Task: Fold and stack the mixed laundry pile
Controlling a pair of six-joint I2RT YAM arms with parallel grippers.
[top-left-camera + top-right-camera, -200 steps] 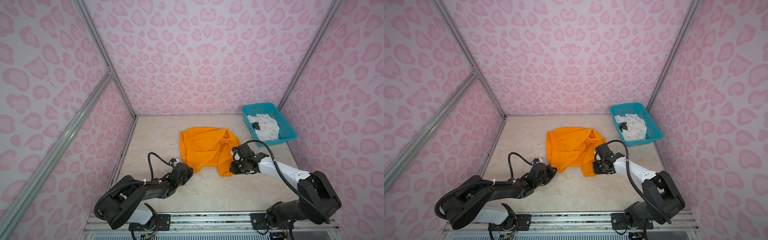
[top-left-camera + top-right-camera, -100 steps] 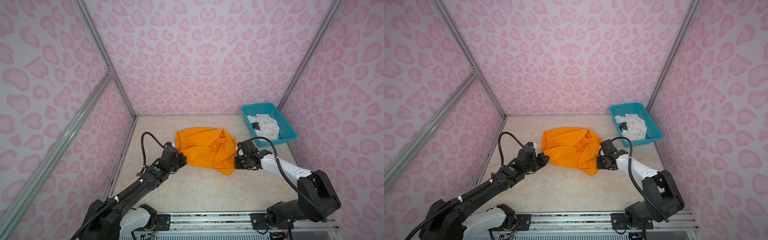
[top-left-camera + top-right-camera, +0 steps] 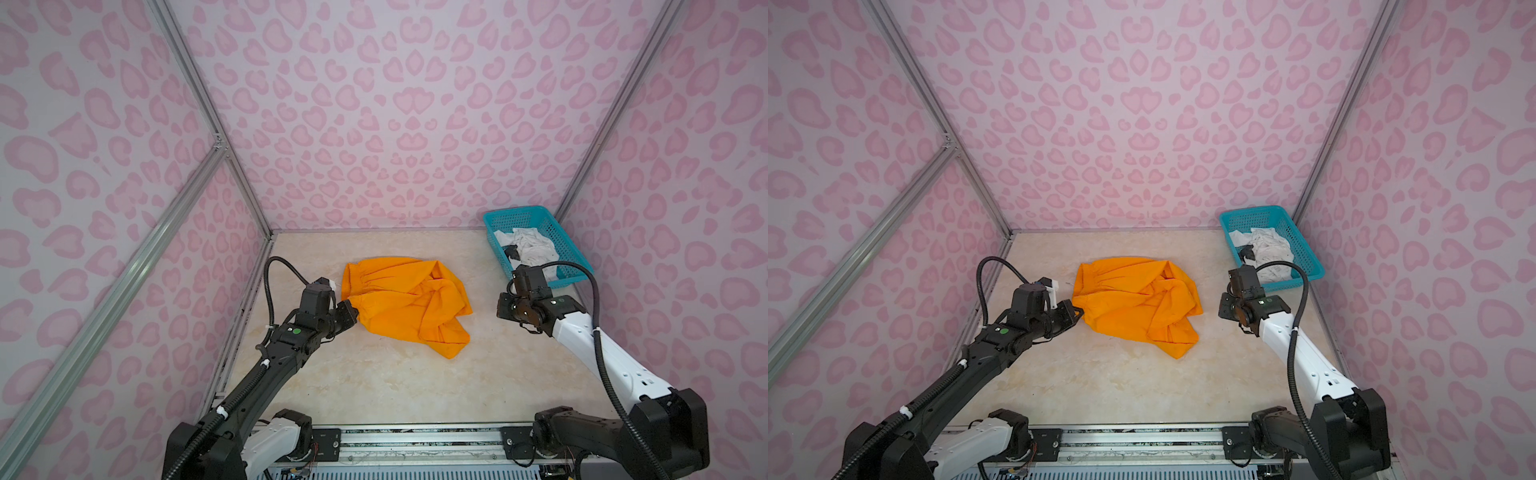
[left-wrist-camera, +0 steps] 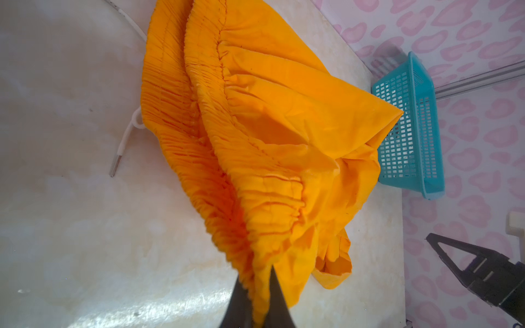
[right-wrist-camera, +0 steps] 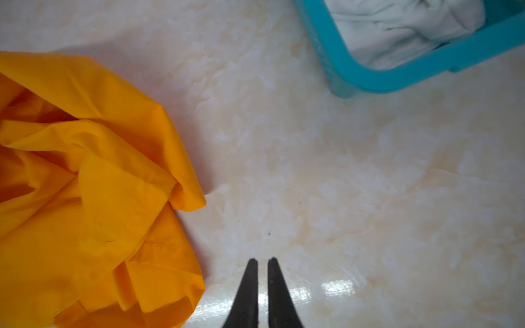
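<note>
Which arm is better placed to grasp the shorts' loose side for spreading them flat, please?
The right. The right gripper hangs empty beside the loose edge of the orange shorts, while the left gripper is shut on their waistband.

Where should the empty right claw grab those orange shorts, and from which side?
Probably the pointed fold jutting from the orange shorts toward the right gripper, approached low from the basket side. That corner lies free at the garment's edge, and the left gripper pinches the gathered waistband opposite, so pulling apart should spread the cloth.
</note>
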